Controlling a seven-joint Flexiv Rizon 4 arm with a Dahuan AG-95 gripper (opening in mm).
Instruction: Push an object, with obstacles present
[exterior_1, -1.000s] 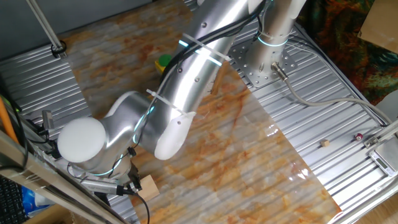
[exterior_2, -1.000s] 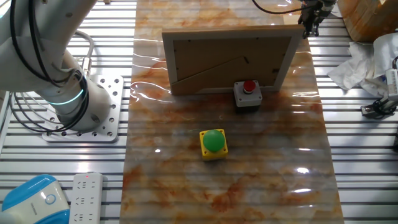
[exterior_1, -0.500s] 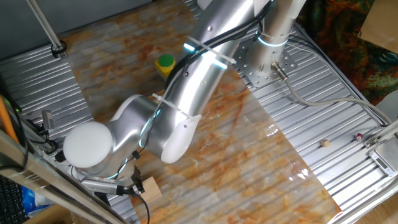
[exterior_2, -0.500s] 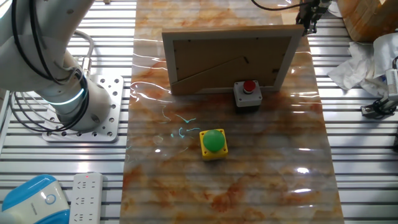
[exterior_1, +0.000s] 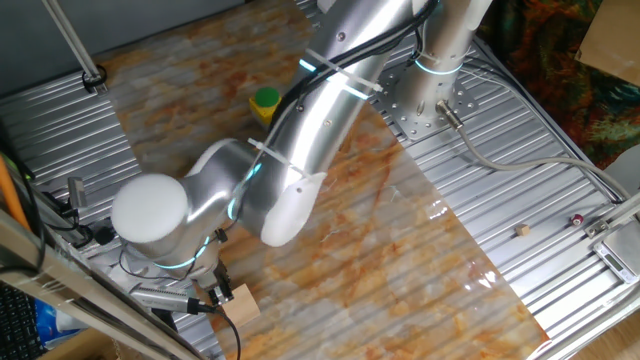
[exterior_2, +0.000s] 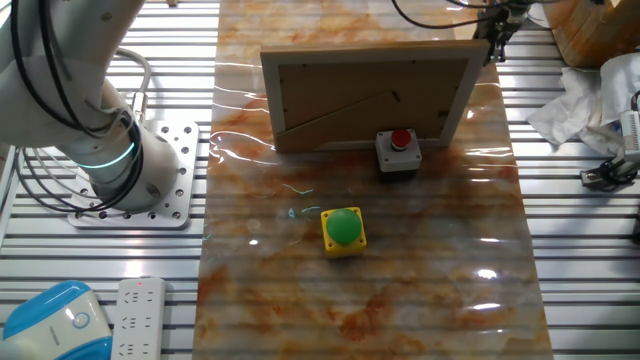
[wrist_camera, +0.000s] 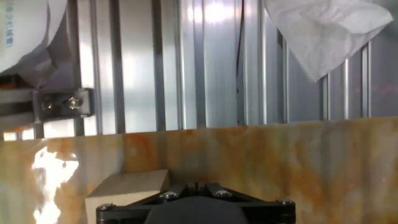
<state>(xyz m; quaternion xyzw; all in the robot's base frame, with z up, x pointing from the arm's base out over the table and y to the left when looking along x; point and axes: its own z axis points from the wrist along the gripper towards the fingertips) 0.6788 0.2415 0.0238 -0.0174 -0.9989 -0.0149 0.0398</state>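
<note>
The object, a plain tan wooden cube, sits at the near edge of the marbled mat. My gripper is right beside it, low over the mat. In the hand view the cube lies just left of my gripper, whose fingers are shut together with nothing held. The other fixed view shows my gripper behind the far right corner of the wooden-framed panel; the cube is hidden there. The grey box with red button stands in front of the panel. The yellow box with green button sits mid-mat.
The mat's edge meets ribbed metal table just beyond the cube. Crumpled white tissue lies off the mat. A metal bracket sits at the left. My own arm spans the mat. The arm base stands at the left.
The arm's elbow has swung a little toward the right of the one fixed view. My gripper has stayed beside the cube, and the cube has hardly shifted.
</note>
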